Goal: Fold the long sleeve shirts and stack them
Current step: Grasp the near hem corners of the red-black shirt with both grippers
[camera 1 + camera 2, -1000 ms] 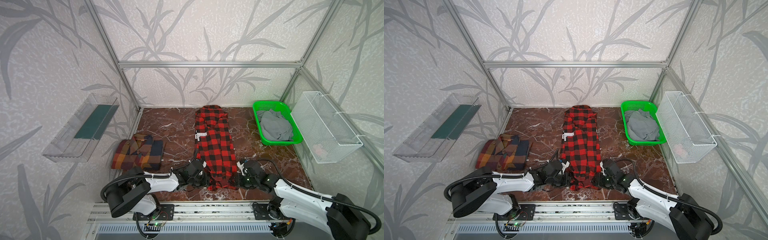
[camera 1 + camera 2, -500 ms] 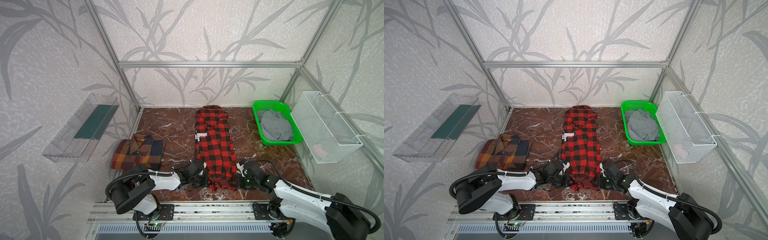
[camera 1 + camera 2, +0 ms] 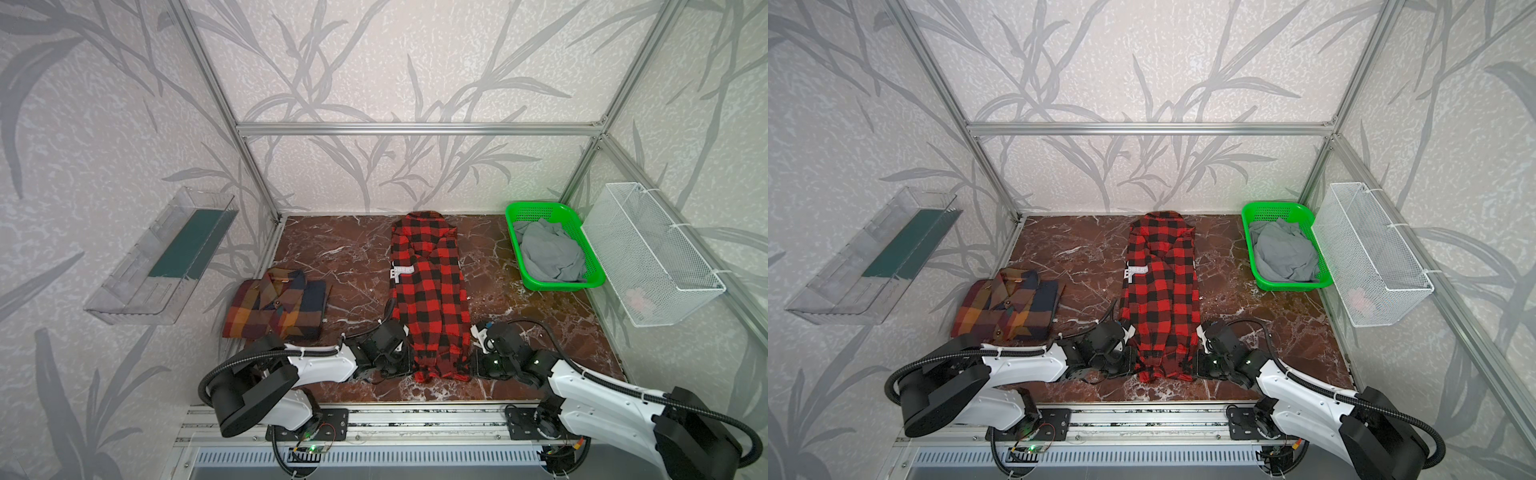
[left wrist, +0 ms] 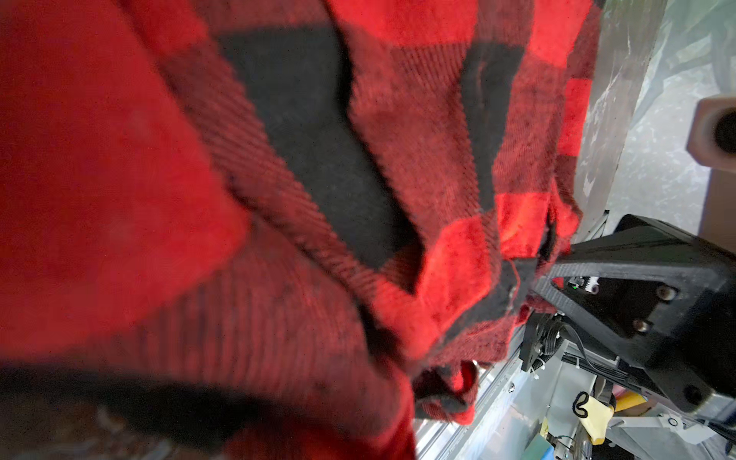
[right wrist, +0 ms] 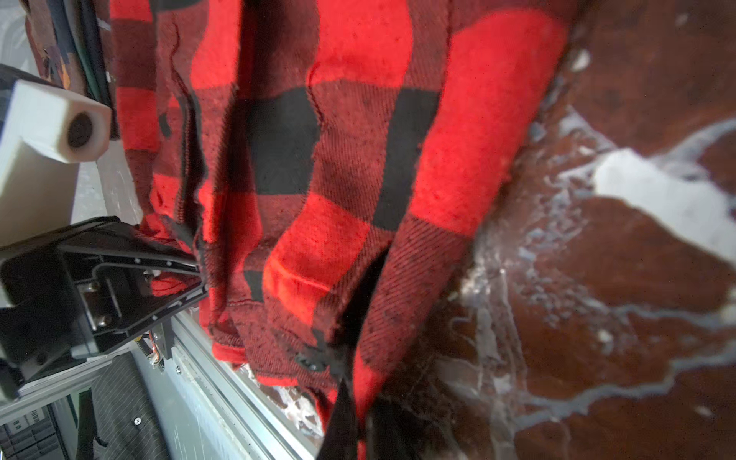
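At lower centre, the left gripper (image 3: 409, 366) and right gripper (image 3: 473, 368) are each clamped on a bottom corner of the red checked shirt (image 3: 428, 291).

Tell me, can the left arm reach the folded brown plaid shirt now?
Probably not yet: the left hand is shut on the red-and-black check shirt. The brown plaid shirt lies uncovered beside that arm.
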`<state>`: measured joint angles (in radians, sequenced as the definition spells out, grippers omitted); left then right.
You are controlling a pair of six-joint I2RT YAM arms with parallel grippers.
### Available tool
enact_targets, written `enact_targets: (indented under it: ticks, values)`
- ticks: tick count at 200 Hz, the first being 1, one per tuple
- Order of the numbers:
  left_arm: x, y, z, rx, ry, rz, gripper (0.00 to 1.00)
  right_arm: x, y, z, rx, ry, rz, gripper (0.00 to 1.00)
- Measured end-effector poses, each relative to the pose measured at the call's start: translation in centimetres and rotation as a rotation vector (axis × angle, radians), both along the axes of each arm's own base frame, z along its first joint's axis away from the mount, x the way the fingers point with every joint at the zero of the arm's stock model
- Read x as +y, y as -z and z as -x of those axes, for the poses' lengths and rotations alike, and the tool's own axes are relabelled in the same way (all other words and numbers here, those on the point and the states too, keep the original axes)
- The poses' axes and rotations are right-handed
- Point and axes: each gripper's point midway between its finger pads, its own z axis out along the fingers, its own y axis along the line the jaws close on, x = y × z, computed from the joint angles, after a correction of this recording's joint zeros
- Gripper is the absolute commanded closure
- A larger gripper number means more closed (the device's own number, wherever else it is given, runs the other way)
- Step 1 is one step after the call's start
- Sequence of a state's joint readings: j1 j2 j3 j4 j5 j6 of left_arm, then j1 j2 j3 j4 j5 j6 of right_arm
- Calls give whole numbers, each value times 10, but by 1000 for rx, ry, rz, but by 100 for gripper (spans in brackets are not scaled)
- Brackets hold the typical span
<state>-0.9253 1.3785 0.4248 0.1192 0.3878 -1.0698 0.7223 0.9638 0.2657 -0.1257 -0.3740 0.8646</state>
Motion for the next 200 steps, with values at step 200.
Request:
enact_targets:
  ticks: [200]
  values:
    - [9,-67,-11,145,-278,42,100,16,-103,-28,-186,13,-80,100]
